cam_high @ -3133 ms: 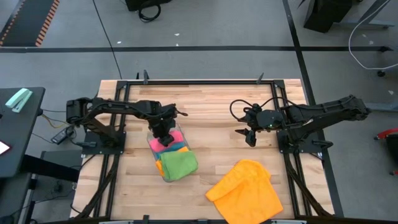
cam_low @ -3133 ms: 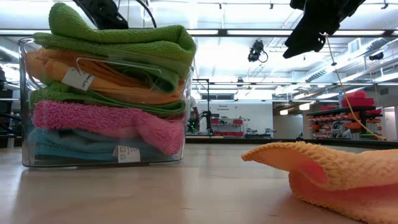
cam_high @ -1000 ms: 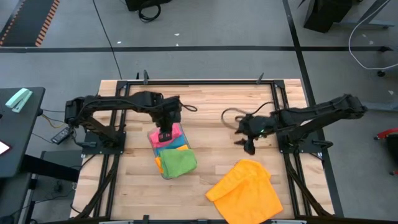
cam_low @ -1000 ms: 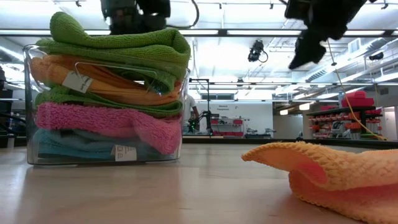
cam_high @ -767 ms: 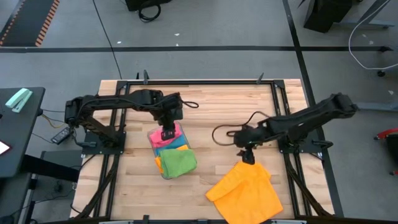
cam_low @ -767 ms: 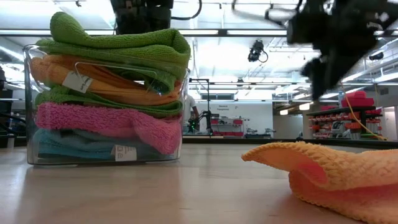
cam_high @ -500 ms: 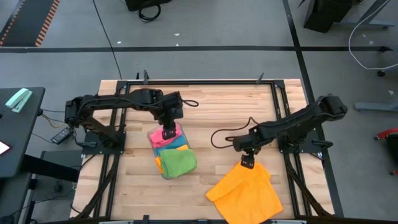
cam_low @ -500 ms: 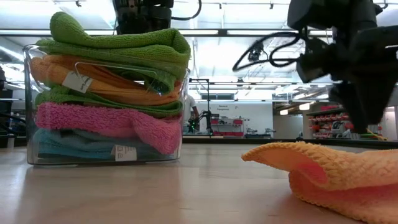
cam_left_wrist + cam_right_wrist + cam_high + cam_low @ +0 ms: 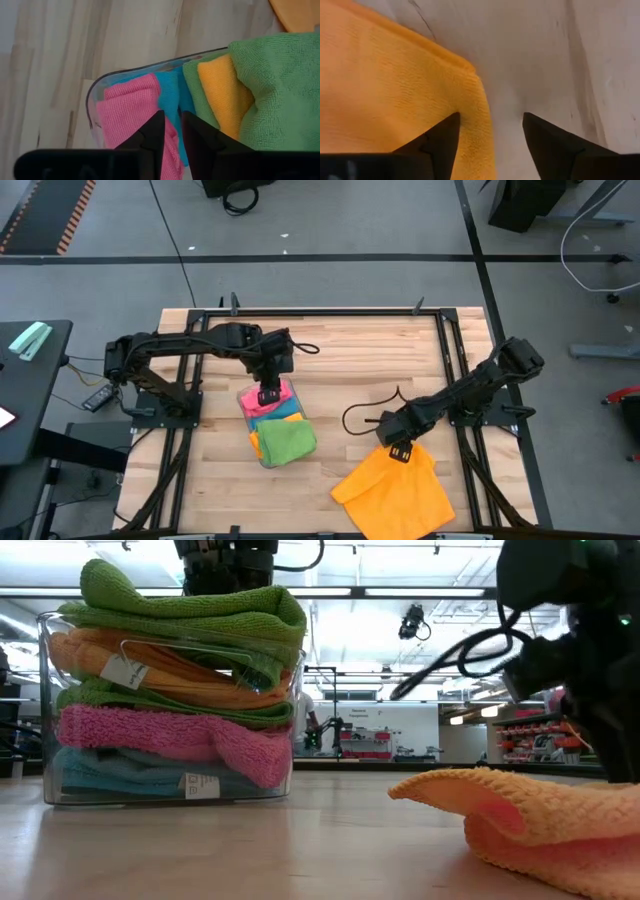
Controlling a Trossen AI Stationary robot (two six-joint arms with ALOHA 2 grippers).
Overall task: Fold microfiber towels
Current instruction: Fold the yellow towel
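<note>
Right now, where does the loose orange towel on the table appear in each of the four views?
High view: orange towel at the table's near edge, under the right hand.
Low view: lower right, its left edge raised off the wood.
Left wrist view: only a corner at the top right.
Right wrist view: fills the left side.
Shared landmark: the clear tray of folded towels; not in the right wrist view.

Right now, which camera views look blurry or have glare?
Low view: the right claw is a dark blur close to the lens, and bright ceiling lights wash out the background. Right wrist view: the orange towel looks soft. High view: evenly lit.
</note>
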